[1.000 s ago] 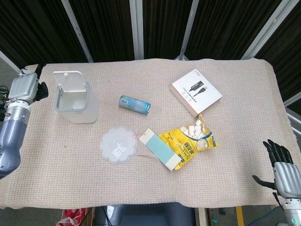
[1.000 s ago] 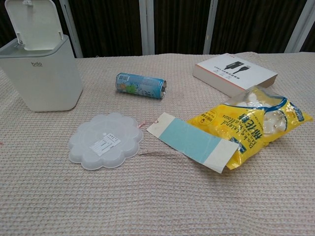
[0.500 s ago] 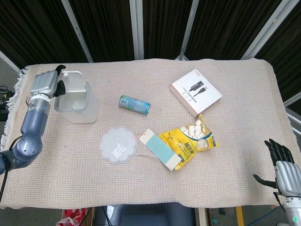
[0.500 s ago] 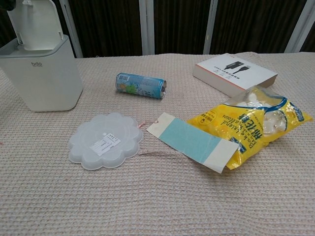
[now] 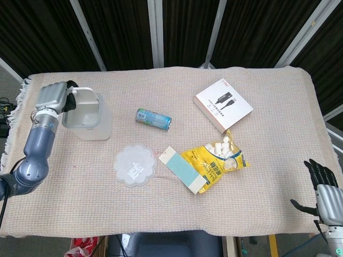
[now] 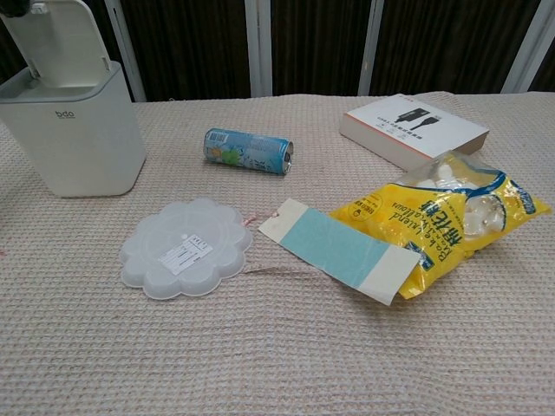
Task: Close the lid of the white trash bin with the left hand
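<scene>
**Left hand at raised bin lid**

White rectangular plastic trash bin (image 5: 86, 116) standing at far left of beige woven table cover (image 5: 257, 176). Hinged white lid (image 6: 59, 43) raised, tilted toward the far side, bin opening exposed. Silver-grey left hand (image 5: 52, 97) at left edge of lid, touching or just beside it; finger posture hidden behind the hand body, cannot tell. Dark right hand (image 5: 326, 191) at near right corner, above the table, fingers spread, holding nothing.

Right of bin: blue drink can (image 5: 153, 119) lying on its side. Nearer: translucent scalloped plastic lid (image 5: 135, 164) flat on the cover. Yellow snack bag (image 5: 217, 160) with white-and-teal card strip (image 5: 183, 168) resting against it. White flat box (image 5: 223, 105) at far right.
</scene>
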`<state>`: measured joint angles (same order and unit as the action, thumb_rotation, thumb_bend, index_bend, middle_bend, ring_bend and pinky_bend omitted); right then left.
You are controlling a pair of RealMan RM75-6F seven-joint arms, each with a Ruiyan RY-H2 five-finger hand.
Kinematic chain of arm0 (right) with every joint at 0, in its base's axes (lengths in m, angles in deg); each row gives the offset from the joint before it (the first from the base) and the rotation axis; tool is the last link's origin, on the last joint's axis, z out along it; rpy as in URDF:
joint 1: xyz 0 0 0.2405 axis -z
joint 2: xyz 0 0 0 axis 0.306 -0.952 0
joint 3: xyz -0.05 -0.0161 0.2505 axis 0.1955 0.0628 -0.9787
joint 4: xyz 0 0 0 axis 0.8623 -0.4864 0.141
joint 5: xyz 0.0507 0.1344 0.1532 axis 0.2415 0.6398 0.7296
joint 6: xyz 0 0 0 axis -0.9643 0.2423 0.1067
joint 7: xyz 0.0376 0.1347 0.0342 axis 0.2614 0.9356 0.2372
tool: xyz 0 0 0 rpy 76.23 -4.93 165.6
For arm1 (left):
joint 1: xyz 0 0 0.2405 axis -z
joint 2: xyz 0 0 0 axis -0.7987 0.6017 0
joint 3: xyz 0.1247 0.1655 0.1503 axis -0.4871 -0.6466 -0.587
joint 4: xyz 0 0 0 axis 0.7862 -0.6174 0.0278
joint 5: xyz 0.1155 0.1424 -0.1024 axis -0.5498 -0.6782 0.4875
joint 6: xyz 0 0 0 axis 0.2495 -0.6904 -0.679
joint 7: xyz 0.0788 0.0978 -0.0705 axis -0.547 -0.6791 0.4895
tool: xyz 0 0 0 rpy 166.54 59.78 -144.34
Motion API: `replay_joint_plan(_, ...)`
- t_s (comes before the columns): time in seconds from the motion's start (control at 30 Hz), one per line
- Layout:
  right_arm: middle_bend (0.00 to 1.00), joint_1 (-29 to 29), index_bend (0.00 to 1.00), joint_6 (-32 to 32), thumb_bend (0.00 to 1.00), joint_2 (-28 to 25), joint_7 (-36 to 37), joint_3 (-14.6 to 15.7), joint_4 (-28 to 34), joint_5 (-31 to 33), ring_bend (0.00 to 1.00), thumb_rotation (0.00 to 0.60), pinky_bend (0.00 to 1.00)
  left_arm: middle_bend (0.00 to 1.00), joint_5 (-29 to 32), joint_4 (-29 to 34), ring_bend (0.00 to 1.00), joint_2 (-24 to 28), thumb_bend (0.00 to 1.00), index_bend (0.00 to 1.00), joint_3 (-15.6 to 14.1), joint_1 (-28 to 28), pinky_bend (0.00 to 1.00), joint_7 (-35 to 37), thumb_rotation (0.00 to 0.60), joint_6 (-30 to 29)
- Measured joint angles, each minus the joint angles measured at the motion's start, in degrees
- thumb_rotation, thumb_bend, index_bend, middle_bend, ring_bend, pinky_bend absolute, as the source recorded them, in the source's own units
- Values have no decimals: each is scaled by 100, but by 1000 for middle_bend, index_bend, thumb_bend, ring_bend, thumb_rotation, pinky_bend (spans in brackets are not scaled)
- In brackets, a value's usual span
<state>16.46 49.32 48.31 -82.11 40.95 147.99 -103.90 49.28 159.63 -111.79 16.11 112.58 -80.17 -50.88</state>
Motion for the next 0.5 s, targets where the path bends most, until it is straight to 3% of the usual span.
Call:
replay_joint_plan(0.27,0,22,0,21,153,-17,24,10,3,-17,0,600,0,1000,-156,485,998,282,791,345,-52,-83,1000,164,600,11)
replay_joint_plan(0.5,0,37,0,33,152,-32,44,22,15,-36,0,600,0,1000,-668,1036,998,486,790,345,-169,-359,1000,491,600,12)
